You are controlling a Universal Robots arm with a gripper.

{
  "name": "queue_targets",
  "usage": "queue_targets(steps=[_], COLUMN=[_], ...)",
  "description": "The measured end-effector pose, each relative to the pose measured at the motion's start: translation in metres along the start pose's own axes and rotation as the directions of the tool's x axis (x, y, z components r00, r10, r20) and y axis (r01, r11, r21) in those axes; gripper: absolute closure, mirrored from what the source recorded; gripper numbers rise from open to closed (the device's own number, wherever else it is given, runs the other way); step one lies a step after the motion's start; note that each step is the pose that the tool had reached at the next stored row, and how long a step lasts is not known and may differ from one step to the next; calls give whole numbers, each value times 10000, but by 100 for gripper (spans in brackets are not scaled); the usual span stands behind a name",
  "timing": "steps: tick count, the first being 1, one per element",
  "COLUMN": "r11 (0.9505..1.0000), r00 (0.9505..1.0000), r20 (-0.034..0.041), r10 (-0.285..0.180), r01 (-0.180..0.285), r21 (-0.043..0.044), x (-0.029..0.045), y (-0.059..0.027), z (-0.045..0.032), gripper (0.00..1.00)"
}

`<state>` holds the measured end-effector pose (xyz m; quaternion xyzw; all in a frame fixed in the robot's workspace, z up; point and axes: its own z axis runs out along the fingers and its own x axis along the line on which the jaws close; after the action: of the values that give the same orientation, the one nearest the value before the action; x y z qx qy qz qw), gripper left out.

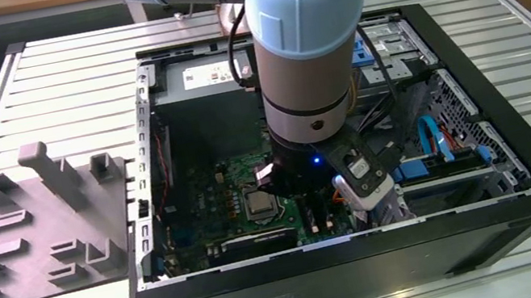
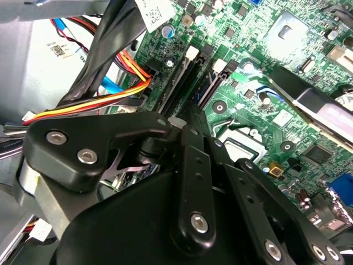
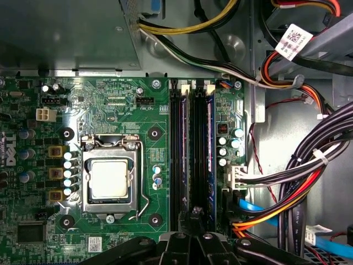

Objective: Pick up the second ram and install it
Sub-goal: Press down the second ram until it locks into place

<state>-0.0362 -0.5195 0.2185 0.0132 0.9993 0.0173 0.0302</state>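
now i'm looking at the motherboard [image 3: 110, 110] ahead of the gripper [image 3: 196, 212], whose fingers are hanging together over the black slots [image 3: 185, 149]; just beside its tip, a blue ram [image 3: 210, 149] is sitting in a slot, so seating looks nearly finished to me.

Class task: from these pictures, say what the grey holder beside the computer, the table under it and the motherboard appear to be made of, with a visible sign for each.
Grey holder: matte plastic by the look, blocky moulded or printed shapes.
Table: probably aluminium, pale metallic sheen, parallel slots.
Motherboard: green glossy circuit laminate, fine traces and soldered parts.
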Motion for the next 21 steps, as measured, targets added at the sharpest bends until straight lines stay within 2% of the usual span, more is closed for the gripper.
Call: queue_targets(steps=[21], r11=[10000], r00=[10000], r20=[1], r10=[-1], r01=[1], r21=[13], x=[1], y=[-2], z=[0], gripper=[89])
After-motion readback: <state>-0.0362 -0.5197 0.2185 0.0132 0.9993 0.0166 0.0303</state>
